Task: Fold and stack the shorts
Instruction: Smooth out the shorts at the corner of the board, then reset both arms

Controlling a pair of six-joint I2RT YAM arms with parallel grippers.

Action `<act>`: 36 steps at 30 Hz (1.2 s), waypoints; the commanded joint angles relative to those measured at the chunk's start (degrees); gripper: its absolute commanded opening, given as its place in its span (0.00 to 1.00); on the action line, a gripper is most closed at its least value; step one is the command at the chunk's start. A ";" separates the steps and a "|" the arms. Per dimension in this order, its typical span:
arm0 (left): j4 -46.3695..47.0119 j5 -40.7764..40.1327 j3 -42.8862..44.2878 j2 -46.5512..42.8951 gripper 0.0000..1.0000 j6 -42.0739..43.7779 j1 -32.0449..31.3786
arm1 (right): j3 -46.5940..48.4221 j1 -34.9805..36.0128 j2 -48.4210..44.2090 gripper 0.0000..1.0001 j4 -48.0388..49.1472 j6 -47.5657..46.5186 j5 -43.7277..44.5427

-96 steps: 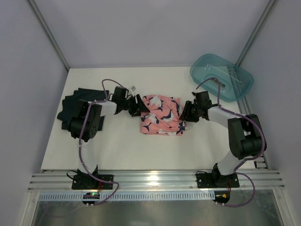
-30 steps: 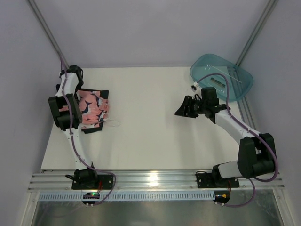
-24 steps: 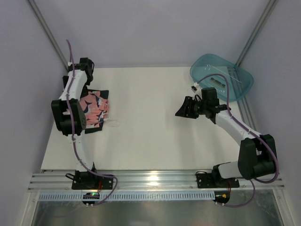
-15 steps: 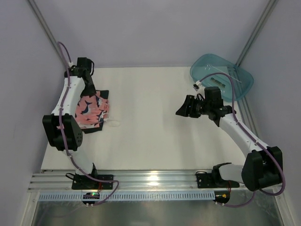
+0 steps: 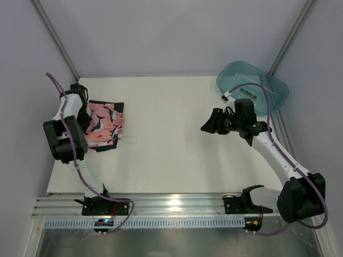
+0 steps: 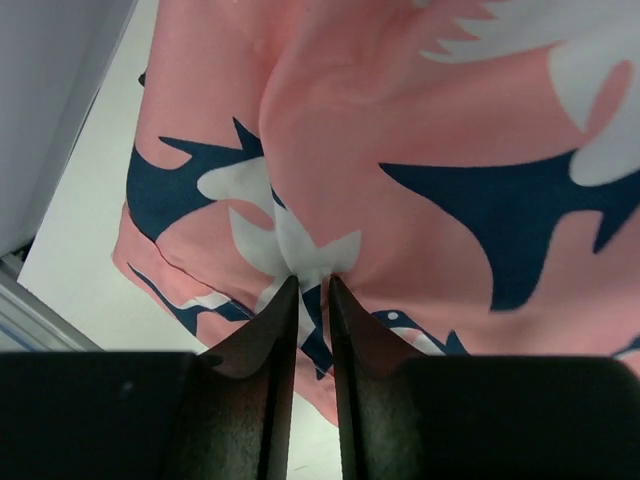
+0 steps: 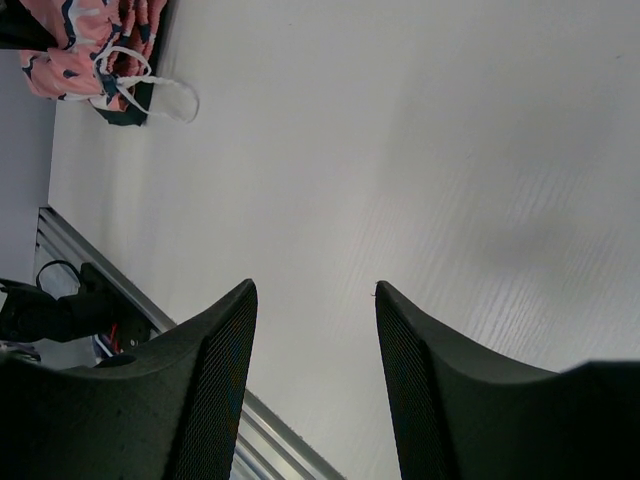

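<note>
The salmon pink printed shorts [image 5: 105, 124] lie folded at the far left of the table, on top of the dark shorts [image 5: 107, 148], of which only edges show. My left gripper [image 5: 83, 115] is at the pink pair's left edge. In the left wrist view it [image 6: 310, 282] has its jaws drawn almost together, with a ridge of pink fabric [image 6: 400, 130] pinched at the tips. My right gripper [image 5: 209, 126] hangs open above bare table at the right, nothing between its fingers [image 7: 315, 290]. The right wrist view shows the stack [image 7: 80, 40] far off.
A translucent teal tub [image 5: 252, 85] stands at the back right corner. A white drawstring [image 5: 127, 140] trails off the stack onto the table. The cell's left wall is close beside the left arm. The aluminium rail [image 5: 177, 204] runs along the near edge.
The left gripper swung up behind the stack, then came down on the pink shorts' left edge, and its jaws closed in. The right gripper rose clear of the table.
</note>
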 commanded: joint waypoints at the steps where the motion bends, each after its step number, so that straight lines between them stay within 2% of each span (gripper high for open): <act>1: 2.37 -1.50 -0.63 1.30 0.18 -1.16 2.68 | 2.68 0.30 1.47 0.55 2.09 -1.22 -0.91; 7: 0.18 -4.40 3.92 4.03 0.20 -0.10 3.21 | 2.77 0.30 2.09 0.55 2.71 -0.96 -1.36; 12: -0.44 1.47 5.69 -3.16 0.27 -0.72 2.16 | 2.50 0.30 0.86 0.56 2.18 -0.87 -0.39; 14: 0.95 8.05 4.82 -8.35 0.32 -0.54 1.19 | 3.29 0.39 0.51 0.56 1.22 -0.87 -0.39; 15: 2.61 19.83 3.86 -10.36 0.39 0.15 -0.03 | 3.64 0.39 0.33 0.60 0.69 -1.39 0.05; 17: 9.02 28.61 -0.86 -16.87 0.45 0.69 -1.44 | 5.13 0.39 -0.28 0.68 -1.41 -2.53 0.84; 18: 11.22 32.65 -2.55 -18.98 0.51 1.30 -4.32 | 5.57 0.48 -0.46 0.84 -2.46 -3.76 1.62; 20: 15.35 32.70 -5.80 -24.52 0.58 2.27 -8.63 | 6.54 0.48 -1.25 0.96 -3.18 -4.55 2.59; 21: 15.81 31.30 -6.25 -25.67 0.71 4.10 -11.01 | 6.81 0.48 -2.12 0.99 -3.44 -4.73 3.82; 22: 15.81 31.72 -6.35 -26.55 0.75 4.64 -15.99 | 7.07 0.48 -2.65 1.00 -3.44 -4.65 4.96; 23: 15.38 33.38 -6.43 -27.60 0.78 4.82 -18.04 | 6.90 0.48 -3.62 1.00 -2.92 -4.12 6.02; 25: 17.30 37.33 -8.09 -29.19 0.99 4.21 -21.21 | 6.11 0.39 -6.68 0.99 0.40 -2.11 7.77; 28: 22.48 34.30 -12.57 -33.66 0.99 3.16 -29.90 | 6.02 0.48 -10.03 1.00 2.53 0.09 9.36; 29: 23.97 33.93 -13.72 -35.76 0.99 2.80 -34.97 | 6.45 0.39 -10.48 0.99 2.71 0.53 10.06; 33: 33.80 31.56 -20.74 -39.90 0.99 1.22 -44.31 | 7.16 0.39 -12.15 1.00 0.87 1.24 11.47; 36: 35.85 31.64 -24.88 -42.10 0.99 -0.54 -46.79 | 5.93 0.48 -14.26 0.99 -0.36 1.94 12.09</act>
